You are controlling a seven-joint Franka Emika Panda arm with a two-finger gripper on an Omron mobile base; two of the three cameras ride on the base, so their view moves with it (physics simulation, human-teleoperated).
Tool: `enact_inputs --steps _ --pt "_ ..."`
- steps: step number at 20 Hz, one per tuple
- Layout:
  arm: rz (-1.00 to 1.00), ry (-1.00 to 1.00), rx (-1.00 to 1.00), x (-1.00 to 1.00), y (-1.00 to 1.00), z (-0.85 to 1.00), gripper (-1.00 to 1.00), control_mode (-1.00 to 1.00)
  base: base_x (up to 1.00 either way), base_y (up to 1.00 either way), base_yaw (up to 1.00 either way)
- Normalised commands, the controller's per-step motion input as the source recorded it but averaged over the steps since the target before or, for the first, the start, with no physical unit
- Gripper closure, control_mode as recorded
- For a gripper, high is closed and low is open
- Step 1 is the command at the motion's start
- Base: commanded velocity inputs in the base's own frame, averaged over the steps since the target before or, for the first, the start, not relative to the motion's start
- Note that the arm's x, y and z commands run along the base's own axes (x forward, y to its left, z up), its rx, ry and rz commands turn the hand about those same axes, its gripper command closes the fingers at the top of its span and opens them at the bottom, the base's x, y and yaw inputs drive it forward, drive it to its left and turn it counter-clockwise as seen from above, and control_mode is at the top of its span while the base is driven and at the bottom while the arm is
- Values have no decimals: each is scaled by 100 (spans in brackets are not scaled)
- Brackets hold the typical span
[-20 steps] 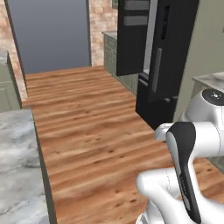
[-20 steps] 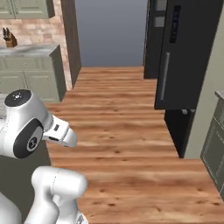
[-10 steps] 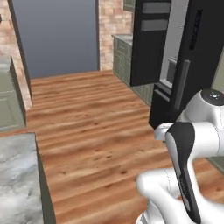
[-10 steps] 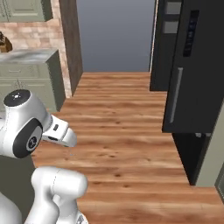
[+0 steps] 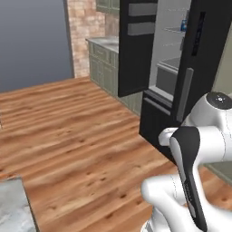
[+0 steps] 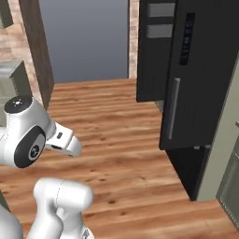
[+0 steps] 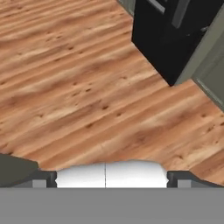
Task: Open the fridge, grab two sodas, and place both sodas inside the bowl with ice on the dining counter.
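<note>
I saw the arm point(image 5: 190, 181) folded up close over the base, its elbow bent and its big white joint point(image 6: 25, 133) sitting high. The hand pointed down at the wood floor point(image 7: 78, 87). In the hand view I could not see the finger tips clearly, but the claw was spread wide apart and held nothing.

The fridge point(image 5: 181, 68) stood at about 1 o'clock from the base, with both black doors swung open. In the left base view I could look between the doors at the pale shelves point(image 5: 170, 50). High up on a shelf sat something small and blue point(image 5: 185, 25), maybe one of the sodas, but it was too tiny to be sure. In the right base view the near door point(image 6: 200, 74) hid the inside. A corner of the dining counter point(image 5: 13, 208) showed at 7 o'clock, cut off by the edge.
</note>
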Motion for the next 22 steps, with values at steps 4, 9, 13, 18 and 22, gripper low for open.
enact_inputs --steps 4,9,13,18,22 --pt "0 0 0 0 0 0 -100 100 35 56 -40" --pt "0 0 0 0 0 0 -100 100 50 60 -38" --pt "0 0 0 0 0 0 -100 100 58 54 -37" --pt "0 0 0 0 0 0 -100 100 53 51 -40" --pt "0 0 0 0 0 0 -100 100 52 50 -42"
